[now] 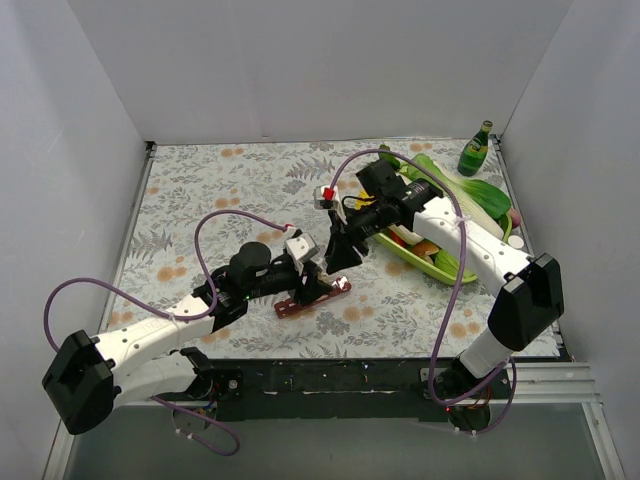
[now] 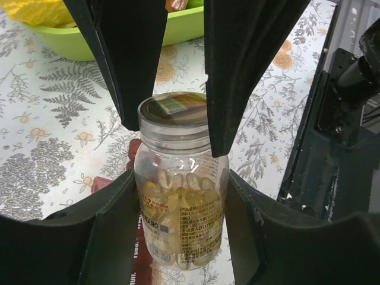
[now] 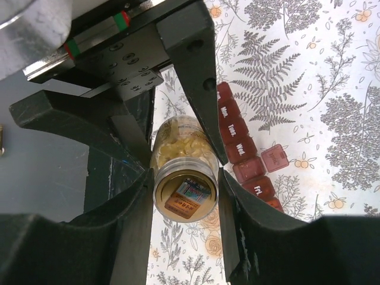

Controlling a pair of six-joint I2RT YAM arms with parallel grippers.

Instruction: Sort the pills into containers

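Note:
A small clear jar (image 2: 181,196) of yellowish pills (image 2: 178,205) is held above the table between both grippers. My left gripper (image 2: 181,184) is shut on the jar's body. My right gripper (image 3: 186,178) is shut on its gold lid (image 3: 186,194), its fingers (image 2: 139,65) coming at the lid from the far side. In the top view the left gripper (image 1: 310,285) and right gripper (image 1: 340,255) meet and hide the jar. The dark-red containers strip (image 3: 240,145) lies on the table under the jar, with one compartment flap (image 3: 274,158) open. It also shows in the top view (image 1: 315,298).
A long green tray (image 1: 425,265) with food pieces lies at the right under my right arm; it also shows in the left wrist view (image 2: 71,41). A green bottle (image 1: 476,150) and leafy greens (image 1: 480,195) sit at the back right. White walls enclose the table.

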